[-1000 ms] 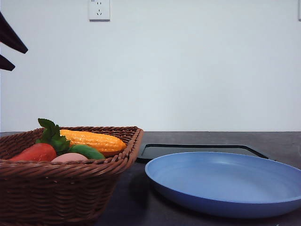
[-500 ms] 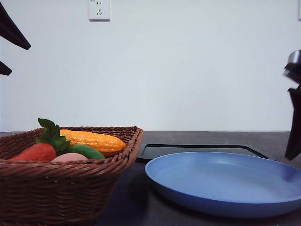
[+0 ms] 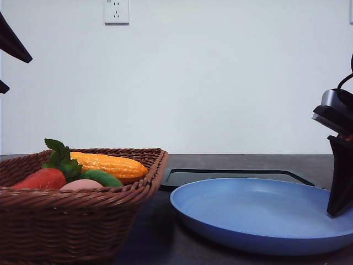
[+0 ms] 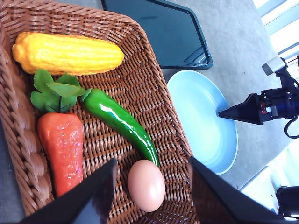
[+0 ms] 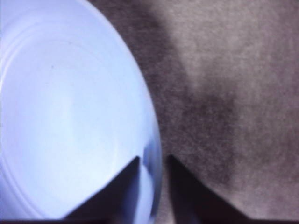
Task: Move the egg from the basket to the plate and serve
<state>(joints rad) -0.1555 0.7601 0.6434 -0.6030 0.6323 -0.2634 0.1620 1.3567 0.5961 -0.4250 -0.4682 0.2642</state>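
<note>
Even, bright lighting; glare on green pepper (image 4: 122,122); overexposed window corner; right wrist view blurred, plate (image 5: 60,116) washed out.

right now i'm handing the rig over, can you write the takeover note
Left tool: open, above the basket, its fingers either side of the egg, not gripping it.
Right tool: its fingers straddle the rim of the plate at its right edge; grip cannot be told.
Egg lies in the basket beside the green pepper, with the corn and the red vegetable. The plate sits right of the basket, in front of the black tray, with nothing on it.
Done: nothing moved yet.
Left: grasp the egg, place it on the plate, serve.
</note>
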